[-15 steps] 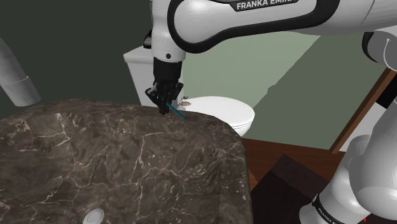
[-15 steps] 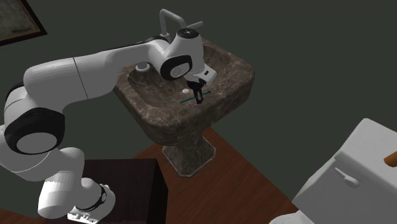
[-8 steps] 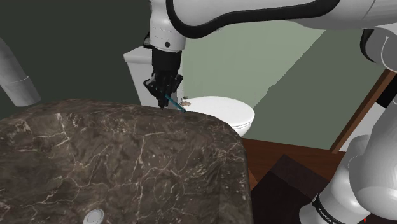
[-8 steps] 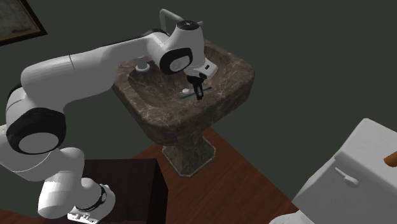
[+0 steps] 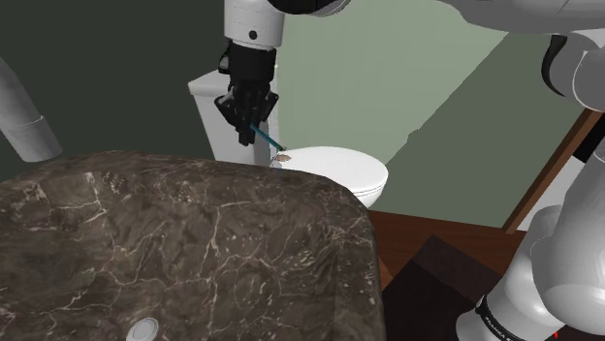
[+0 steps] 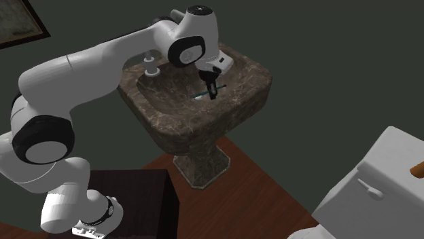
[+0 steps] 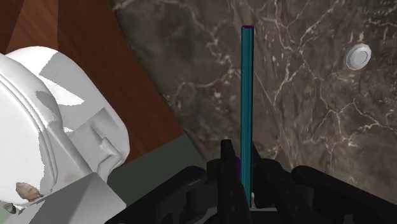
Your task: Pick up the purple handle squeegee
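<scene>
The squeegee (image 7: 247, 108) is a long thin teal strip with a bit of purple at its far tip and at the fingers. My black gripper (image 7: 245, 164) is shut on its near end, and the strip points straight out from the fingers. In the shoulder view the gripper (image 5: 252, 118) hangs above the far edge of the dark marble sink (image 5: 194, 242), with the squeegee (image 5: 265, 139) slanting down from it, clear of the stone. In the second exterior view the gripper (image 6: 213, 91) holds the squeegee (image 6: 201, 94) over the sink basin (image 6: 238, 88).
A white toilet (image 5: 339, 172) with its tank (image 5: 206, 107) stands just beyond the sink. A grey faucet (image 6: 178, 19) rises at the basin's back. The drain (image 7: 357, 56) lies in the basin. Reddish wood floor (image 6: 272, 197) surrounds the sink's pedestal, and a dark stand (image 5: 446, 281) carries the arm.
The gripper has risen from the sink's far rim, carrying the squeegee up off the stone. The arm's upper links have lifted with it.
</scene>
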Available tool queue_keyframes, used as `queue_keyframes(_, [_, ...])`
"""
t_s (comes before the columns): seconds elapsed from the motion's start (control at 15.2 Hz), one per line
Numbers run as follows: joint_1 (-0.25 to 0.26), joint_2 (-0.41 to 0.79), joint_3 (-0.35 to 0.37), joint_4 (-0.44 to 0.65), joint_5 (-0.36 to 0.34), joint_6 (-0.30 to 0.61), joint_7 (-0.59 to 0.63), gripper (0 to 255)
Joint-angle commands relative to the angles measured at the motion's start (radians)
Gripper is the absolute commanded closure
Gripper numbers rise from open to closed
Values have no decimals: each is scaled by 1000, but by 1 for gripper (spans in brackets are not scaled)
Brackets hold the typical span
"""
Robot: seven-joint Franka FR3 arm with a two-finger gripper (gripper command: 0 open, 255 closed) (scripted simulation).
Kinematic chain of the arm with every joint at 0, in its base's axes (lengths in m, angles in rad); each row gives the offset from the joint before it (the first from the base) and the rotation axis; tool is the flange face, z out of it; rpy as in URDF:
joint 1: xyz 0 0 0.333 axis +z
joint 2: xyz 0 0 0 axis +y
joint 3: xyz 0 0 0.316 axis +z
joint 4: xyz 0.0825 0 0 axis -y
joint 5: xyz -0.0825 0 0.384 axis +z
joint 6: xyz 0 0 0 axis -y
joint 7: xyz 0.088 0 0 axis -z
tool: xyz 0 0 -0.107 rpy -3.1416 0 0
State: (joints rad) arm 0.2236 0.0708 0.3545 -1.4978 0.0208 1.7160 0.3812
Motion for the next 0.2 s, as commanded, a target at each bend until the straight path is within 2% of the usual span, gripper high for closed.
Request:
queue_keyframes(0.0, [2, 7, 1, 36, -3, -30, 4, 255])
queue_keyframes(0.13, [2, 8, 1, 39, -3, -32, 4, 255])
